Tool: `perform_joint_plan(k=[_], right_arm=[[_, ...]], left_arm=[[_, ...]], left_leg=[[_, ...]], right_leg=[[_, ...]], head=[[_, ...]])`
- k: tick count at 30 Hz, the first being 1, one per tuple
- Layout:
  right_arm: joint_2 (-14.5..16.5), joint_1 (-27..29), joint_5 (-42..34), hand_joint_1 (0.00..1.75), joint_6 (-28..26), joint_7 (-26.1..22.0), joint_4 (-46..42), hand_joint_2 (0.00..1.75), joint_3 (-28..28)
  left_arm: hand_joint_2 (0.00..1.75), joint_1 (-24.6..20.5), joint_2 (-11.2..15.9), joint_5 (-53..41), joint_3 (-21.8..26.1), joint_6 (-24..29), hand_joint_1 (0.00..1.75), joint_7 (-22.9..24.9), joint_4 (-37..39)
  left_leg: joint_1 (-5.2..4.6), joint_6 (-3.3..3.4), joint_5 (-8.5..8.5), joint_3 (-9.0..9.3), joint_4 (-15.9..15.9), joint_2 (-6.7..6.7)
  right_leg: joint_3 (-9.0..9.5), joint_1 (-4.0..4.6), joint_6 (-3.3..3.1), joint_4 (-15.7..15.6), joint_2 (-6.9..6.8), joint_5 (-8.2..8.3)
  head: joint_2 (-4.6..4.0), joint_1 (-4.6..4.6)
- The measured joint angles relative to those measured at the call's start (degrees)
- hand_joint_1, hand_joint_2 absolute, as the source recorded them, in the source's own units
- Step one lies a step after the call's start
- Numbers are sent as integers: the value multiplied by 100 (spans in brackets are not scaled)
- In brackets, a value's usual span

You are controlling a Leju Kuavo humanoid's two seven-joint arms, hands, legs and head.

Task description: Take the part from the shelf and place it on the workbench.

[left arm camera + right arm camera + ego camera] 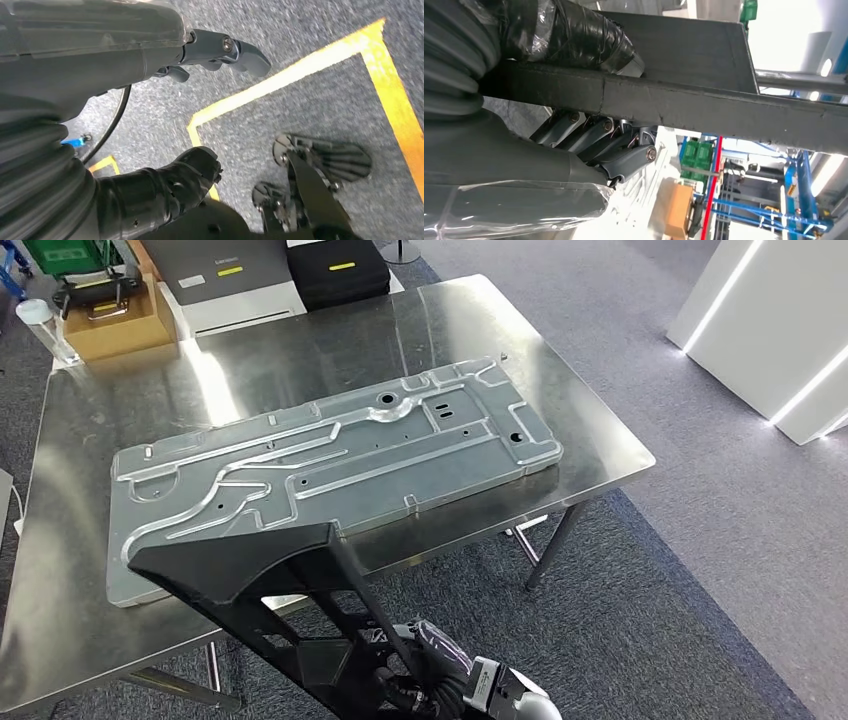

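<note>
One large stamped metal panel (330, 465) lies flat across the middle of the steel bench (590, 415), running from about eight o'clock up toward two o'clock and taking most of the surface. At the bench's far left edge, near ten o'clock, stands a clear bottle with a white cap (40, 325), and just beside it a brown cardboard box (120, 325) holding dark gear. Further along the far edge, around twelve o'clock, sit a grey case (225, 275) and a black case (335, 270), each with a yellow label. The black part (250, 565), a rigid frame of flat bars, hangs at six o'clock with its top end overlapping the near edge of the panel in the head view; whether it touches cannot be told. The right hand (599, 137) grips one bar of the part, thumb over it and dark fingers curled beneath. The left hand (220, 52) hangs over grey carpet (310, 110) marked with yellow tape (300, 67), holding nothing, its fingers loosely bent and apart.
</note>
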Motion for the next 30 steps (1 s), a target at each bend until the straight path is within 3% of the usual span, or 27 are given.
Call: perform_joint_plan(k=[2, 3, 5, 6, 7, 8, 10, 12, 13, 15, 17, 20, 22, 23, 24, 26, 28, 30], right_arm=[[-1, -18, 101, 173, -69, -31, -33, 175, 0], [-2, -24, 137, 173, -95, -44, -45, 175, -1], [-3, -24, 182, 173, -120, -61, -52, 175, -2], [-5, -18, 197, 173, -122, -63, -51, 175, -2], [-8, -12, 206, 173, -122, -64, -51, 175, -2], [-10, -9, 210, 173, -122, -66, -50, 175, -2], [-11, -9, 215, 173, -122, -74, -50, 175, -2], [-14, -9, 220, 173, -121, -83, -50, 175, -2], [-16, -11, 222, 173, -121, -86, -50, 175, -2], [-14, -19, 225, 173, -120, -89, -51, 175, -2], [-8, -35, 224, 173, -120, -90, -54, 175, -2], [-2, -67, 221, 173, -119, -90, -60, 175, -2], [3, -107, 217, 173, -112, -90, -59, 175, -2], [13, -144, 209, 173, -107, -90, -58, 175, -2], [31, -193, 198, 173, -101, -91, -58, 175, -2], [84, -304, 174, 173, -92, -92, -57, 175, -2], [129, -425, 148, 173, -77, -78, -58, 175, -2], [177, -587, 62, 173, -16, -11, -58, 175, -2]], left_arm=[[175, 4, 1, -5, 0, 3, 0, -5, 0], [175, 1, 2, -7, 0, 7, 0, -5, 0], [175, -8, 3, -11, 0, 15, 0, 3, 0], [175, -9, 3, -13, 0, 19, 0, 11, 0], [175, -8, 3, -16, 0, 21, 0, 22, 0], [175, -7, 3, -20, 0, 22, 0, 32, 0], [175, -6, 2, -27, 0, 24, 0, 41, 0], [175, -19, -1, -32, 0, 25, 0, 43, 0], [175, -22, -2, -36, 0, 26, 0, 43, 0], [175, -14, -1, -51, 0, 28, 0, 43, 0], [175, -5, 2, -69, 0, 30, 0, 43, 0], [175, -19, 1, -84, -1, 30, 0, 43, 1], [175, -18, -7, -103, -2, 28, 0, 43, 1], [175, -14, -10, -115, -3, 28, 0, 43, 1], [175, -11, -10, -128, -5, 28, 0, 43, 1], [175, -22, -7, -146, -11, 24, 0, 27, 0], [175, -54, -4, -157, -17, 11, 0, -33, 0], [175, -74, -4, -176, -23, -4, 0, -80, 0]], left_leg=[[17, 65, -16, 45, -50, -14], [26, 96, -24, 67, -68, -24], [26, 135, -52, 86, -72, -60], [26, 140, -65, 97, -72, -90], [27, 136, -77, 113, -71, -131], [29, 127, -91, 137, -70, -178], [37, 96, -119, 188, -70, -279], [34, 41, -133, 191, -58, -385], [36, 7, -129, 177, -63, -431], [51, -72, -114, 158, -83, -510], [53, -125, -216, 94, 66, -387], [45, -161, -667, -364, 1015, -92], [48, -171, -763, -609, 1473, -40], [47, -166, -663, -588, 1414, -19], [43, -147, -481, -458, 1146, 21], [-1, -76, -154, -76, 382, 228], [-54, -7, -61, 112, -23, 361], [-60, 35, -54, 110, -66, 285]], right_leg=[[-71, -17, 58, 196, -8, -138], [-201, -28, 85, 459, -9, -274], [-635, -44, 120, 1204, -9, -567], [-831, -56, 132, 1486, -9, -618], [-942, -68, 138, 1585, -8, -551], [-945, -80, 138, 1466, -3, -368], [-711, -107, 121, 788, 112, 121], [-497, -113, 94, 236, 289, 350], [-460, -103, 78, 143, 340, 349], [-439, -90, 30, 105, 275, 351], [-393, -105, -53, 54, 167, 365], [-344, -82, -142, 25, -42, 351], [-329, -52, -163, 29, -176, 330], [-318, -41, -167, 31, -232, 320], [-302, -30, -167, 33, -283, 307], [-266, 1, -141, 44, -378, 271], [-244, 30, -91, 49, -473, 242], [-229, 44, -42, 36, -562, 231]], head=[[0, 3], [0, 5], [0, 7], [0, 7], [0, 7], [0, 7], [0, 8], [0, 8], [0, 8], [0, 7], [0, 1], [0, -13], [0, -13], [0, -12], [0, -13], [0, -12], [0, -9], [0, -5]])
